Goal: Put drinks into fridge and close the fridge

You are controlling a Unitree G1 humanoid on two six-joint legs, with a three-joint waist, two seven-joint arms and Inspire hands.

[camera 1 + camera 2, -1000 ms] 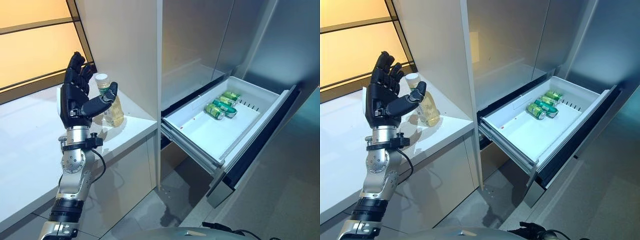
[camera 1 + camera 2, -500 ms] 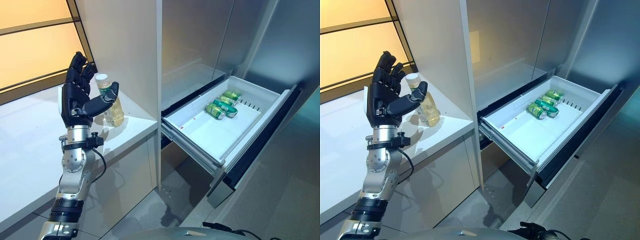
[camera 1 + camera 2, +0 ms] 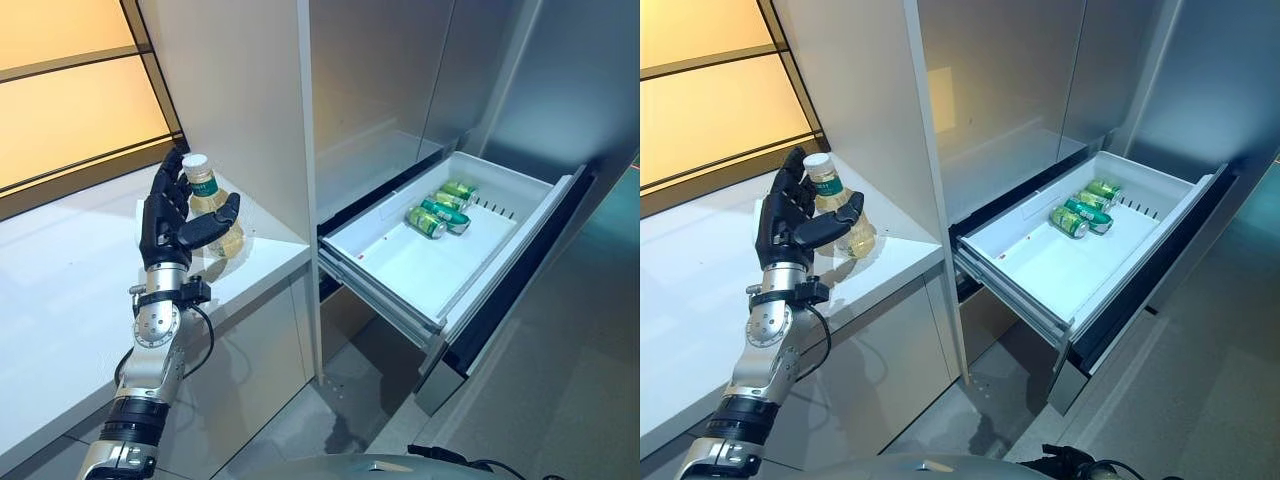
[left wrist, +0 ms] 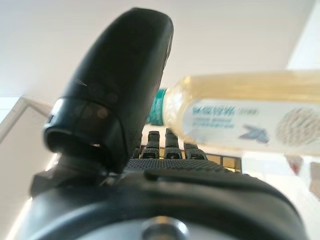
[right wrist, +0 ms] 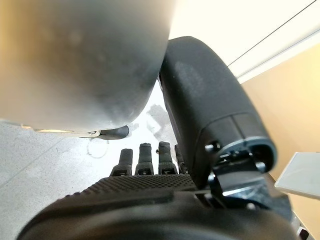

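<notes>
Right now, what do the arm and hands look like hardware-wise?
The left hand is matte black, with segmented fingers and a ribbed palm pad. It sits on a silver-grey cylindrical wrist with a black clamp collar, then a rounded silver joint housing and a dark ribbed band lower on the forearm. The right hand shows only in its own wrist view: the same black textured shell and thick rounded thumb.

A clear bottle [image 3: 214,208] of pale yellow drink — white cap, green neck band — stands upright on the white desk [image 3: 60,270]. Four green cans [image 3: 440,210] lie on their sides in the open fridge drawer [image 3: 400,270] — at its far end.
</notes>
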